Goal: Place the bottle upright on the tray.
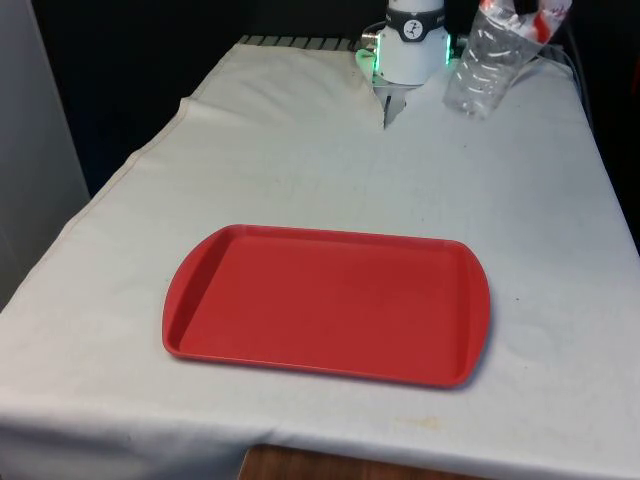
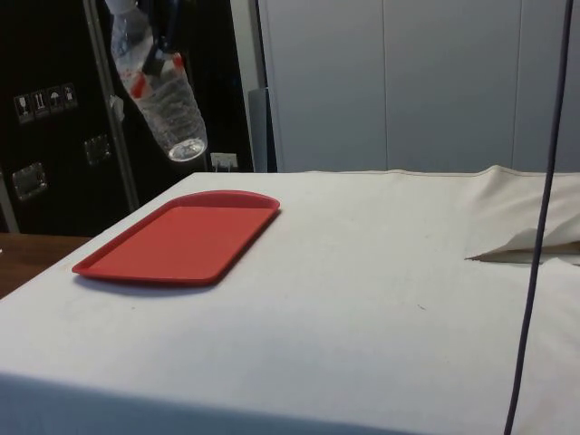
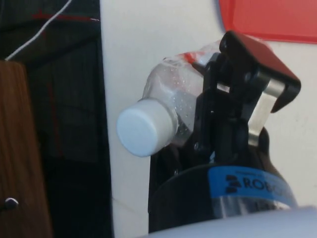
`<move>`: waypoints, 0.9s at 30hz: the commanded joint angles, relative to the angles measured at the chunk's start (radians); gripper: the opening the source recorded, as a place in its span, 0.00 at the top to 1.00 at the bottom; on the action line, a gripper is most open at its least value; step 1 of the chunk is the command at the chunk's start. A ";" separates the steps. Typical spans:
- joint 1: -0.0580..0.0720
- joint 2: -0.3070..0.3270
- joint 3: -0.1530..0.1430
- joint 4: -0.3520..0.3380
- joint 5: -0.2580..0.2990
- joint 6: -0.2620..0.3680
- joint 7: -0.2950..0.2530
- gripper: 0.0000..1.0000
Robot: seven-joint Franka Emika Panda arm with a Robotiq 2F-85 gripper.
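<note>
A clear, crumpled plastic bottle (image 1: 487, 62) with a red label and a white cap (image 3: 146, 127) hangs tilted in the air, base lowest, well above the cloth at the near end on the front view's right. My gripper (image 1: 521, 18) is shut on the bottle near its neck; in the wrist view one black finger (image 3: 250, 62) presses against the label. From the side, the bottle (image 2: 170, 107) hangs under the gripper (image 2: 161, 54). The red tray (image 1: 330, 300) lies flat and empty on the cloth, near the table's front edge, apart from the bottle.
White cloth covers the table, with a raised fold (image 1: 385, 108) near the robot's base. A thin dark cable (image 2: 536, 236) hangs down on the side view's right. Bare wood (image 3: 22, 148) shows past the table's edge.
</note>
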 commanded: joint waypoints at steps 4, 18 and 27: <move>-0.002 0.010 -0.013 -0.009 0.053 0.042 -0.037 0.67; -0.005 0.055 -0.048 -0.018 0.157 0.119 -0.111 0.67; -0.008 0.093 -0.077 -0.024 0.213 0.164 -0.160 0.67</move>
